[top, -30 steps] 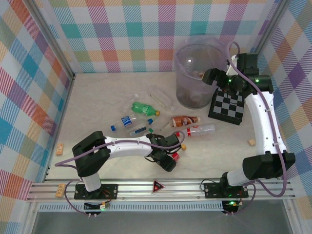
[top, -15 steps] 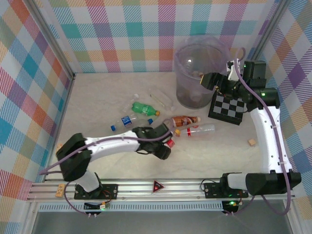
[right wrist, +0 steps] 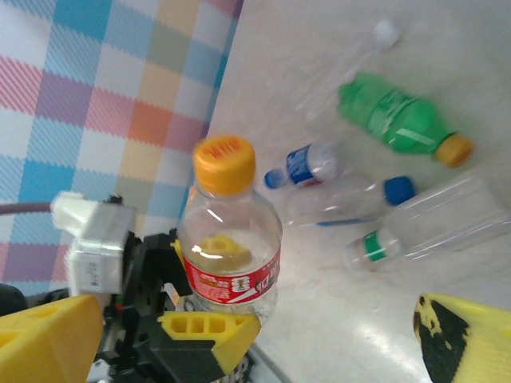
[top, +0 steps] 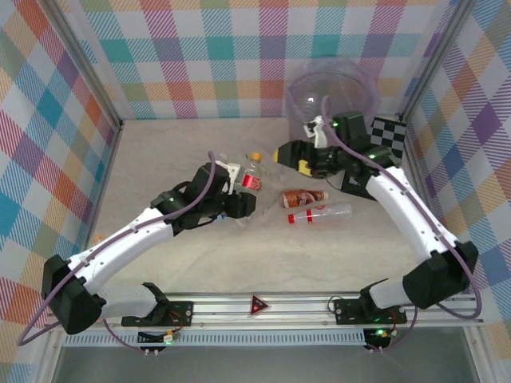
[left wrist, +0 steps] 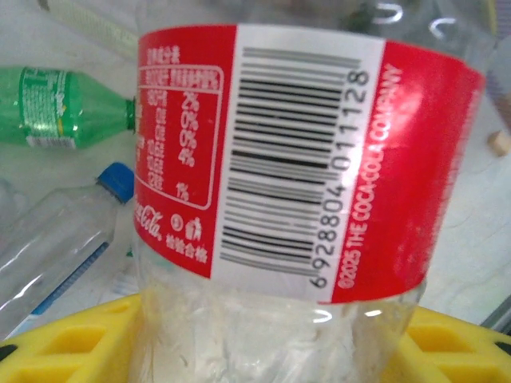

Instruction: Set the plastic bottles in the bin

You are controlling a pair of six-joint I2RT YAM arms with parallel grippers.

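Clear thin plastic, red label, orange cap: the red-label bottle (right wrist: 229, 239) is looking empty, so likely very light and easy to dent. The left hand (top: 241, 190) is gripping it low on the body, yellow fingers (left wrist: 72, 343) sitting just under the label. The jaws are standing about half closed on it, and the bottle is standing upright, cap up, lifted off the counter (top: 160, 159).

The right hand (top: 289, 158) is hanging just beside the bottle, jaws spread wide and holding nothing. A handover is looking possible, but that is a guess.

The bin (top: 331, 96) is sitting at the back, right of centre, just beyond the right hand and not far from the bottle. The chequered board (top: 393, 132) is leaning beside it.

Handling notes:
- The wall is probably flexing under squeeze, so a moderate grip is best.
- The glossy label may be slipping in the fingers.
- The ribbed lower body or the neck under the cap is looking like the safest hold.

Others are lying on the counter:
- the green bottle (right wrist: 399, 116)
- the blue-label bottle (right wrist: 307, 167)
- the blue-cap bottle (right wrist: 351, 199)
- the brown-label bottle (top: 303, 196)
- the red-cap bottle (top: 319, 214)

All are on their sides and may be rolling if nudged, so gripping across the middle is advised.
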